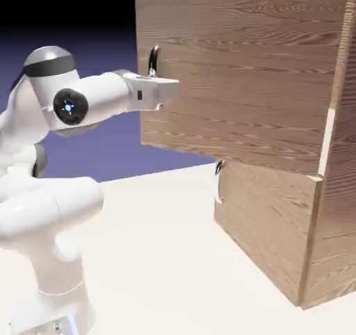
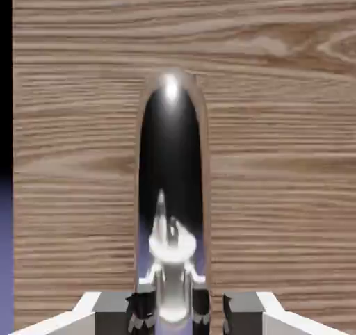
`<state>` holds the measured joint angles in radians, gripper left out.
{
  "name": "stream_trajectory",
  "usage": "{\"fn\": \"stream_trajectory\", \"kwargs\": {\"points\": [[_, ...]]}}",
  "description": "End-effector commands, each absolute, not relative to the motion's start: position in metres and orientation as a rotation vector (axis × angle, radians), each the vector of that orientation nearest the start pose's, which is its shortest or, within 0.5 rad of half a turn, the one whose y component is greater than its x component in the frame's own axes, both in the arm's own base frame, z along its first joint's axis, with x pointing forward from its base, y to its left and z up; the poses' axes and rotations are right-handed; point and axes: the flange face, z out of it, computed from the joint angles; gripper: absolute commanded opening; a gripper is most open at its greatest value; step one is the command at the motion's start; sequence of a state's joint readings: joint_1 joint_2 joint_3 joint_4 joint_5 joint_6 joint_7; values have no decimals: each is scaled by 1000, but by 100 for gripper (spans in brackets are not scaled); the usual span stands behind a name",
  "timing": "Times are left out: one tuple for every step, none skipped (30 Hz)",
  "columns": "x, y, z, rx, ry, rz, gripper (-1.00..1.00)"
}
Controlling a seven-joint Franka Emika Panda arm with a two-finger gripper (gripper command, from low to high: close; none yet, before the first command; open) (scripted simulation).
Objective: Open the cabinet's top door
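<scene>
Exterior view: the tall wood-grain cabinet (image 1: 271, 236) with its upper brown wooden door (image 1: 243, 69) swung partly out; hand view: two-finger gripper (image 2: 176, 314) closed on the curved silver metal handle (image 2: 171, 160), pulling presumably under way, the next move calling for a wider outward arc.

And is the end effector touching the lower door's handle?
Apart. The exterior view shows it: the end effector is up at the top door's handle, while the lower handle sits below the top door's bottom edge, well clear.
</scene>
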<state>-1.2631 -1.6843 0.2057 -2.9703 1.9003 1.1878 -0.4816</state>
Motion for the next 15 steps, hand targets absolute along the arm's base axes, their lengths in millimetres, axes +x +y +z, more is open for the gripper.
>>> {"fn": "stream_trajectory", "kwargs": {"points": [[183, -4, 588, -1715, 21, -1228, -100], [180, -11, 588, -1711, 6, -1215, -100], [177, -17, 588, -1708, -8, -1202, -100], [174, -24, 588, -1705, -22, -1190, -100], [171, -30, 588, -1702, -36, -1178, -100], [169, -37, 588, -1699, -50, -1166, -100], [166, -43, 588, -1695, -63, -1154, -100], [164, -50, 588, -1692, -76, -1143, -100], [162, -56, 588, -1689, -89, -1131, -100], [159, -62, 588, -1685, -102, -1119, -100], [157, -69, 588, -1682, -115, -1108, -100], [155, -75, 588, -1678, -129, -1096, -100], [153, -82, 588, -1675, -142, -1084, -100], [152, -89, 588, -1671, -155, -1072, -100], [150, -95, 588, -1667, -168, -1060, -100]]}}
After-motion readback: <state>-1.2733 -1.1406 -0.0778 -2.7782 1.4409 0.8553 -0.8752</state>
